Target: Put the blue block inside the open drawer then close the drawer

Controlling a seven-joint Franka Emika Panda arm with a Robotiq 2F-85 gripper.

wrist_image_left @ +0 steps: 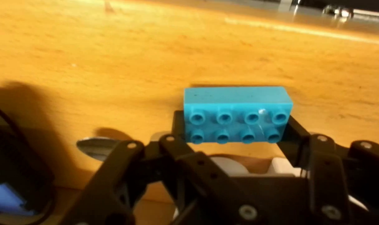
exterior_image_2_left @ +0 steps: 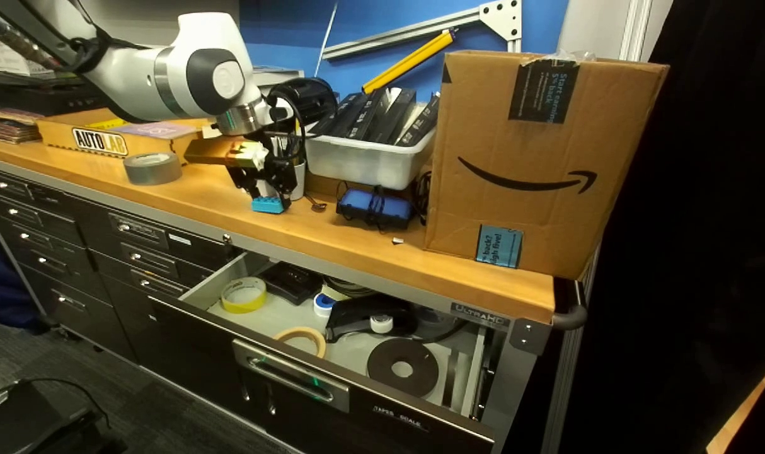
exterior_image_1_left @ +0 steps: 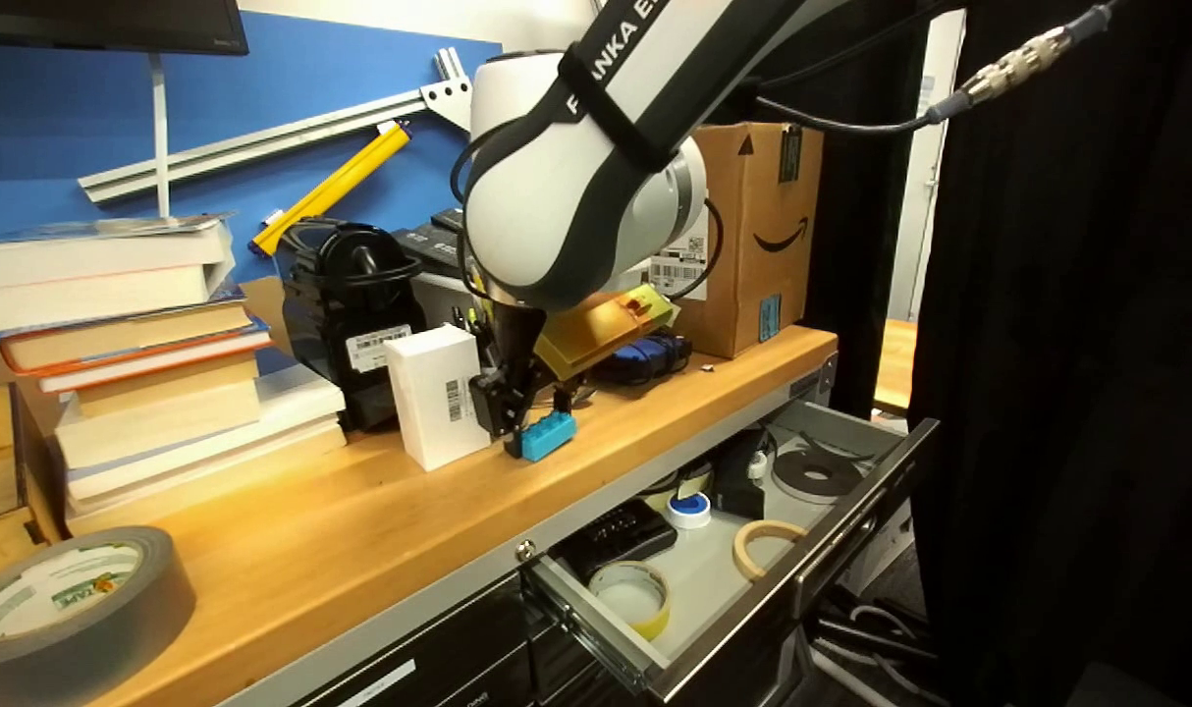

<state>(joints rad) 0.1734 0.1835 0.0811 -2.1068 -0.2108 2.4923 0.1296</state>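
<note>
The blue block point(exterior_image_1_left: 549, 438) is a studded brick over the wooden tabletop; it also shows in an exterior view point(exterior_image_2_left: 268, 205) and in the wrist view point(wrist_image_left: 238, 95). My gripper point(wrist_image_left: 234, 126) has one black finger against each short end of the block and is shut on it. The block is level, studs facing the wrist camera, at or just above the table; I cannot tell whether it touches. The open drawer point(exterior_image_1_left: 704, 570) is pulled out below the table's front edge; its dark front shows in an exterior view point(exterior_image_2_left: 196, 340).
The drawer holds a yellow tape roll point(exterior_image_2_left: 244, 296), a tan ring point(exterior_image_2_left: 304, 337), a dark roll point(exterior_image_2_left: 402, 369) and other items. A white box point(exterior_image_1_left: 439, 398) stands beside the gripper. A cardboard box point(exterior_image_2_left: 534, 164), a blue cabled item point(exterior_image_2_left: 375, 208) and grey tape point(exterior_image_2_left: 152, 169) are on the table.
</note>
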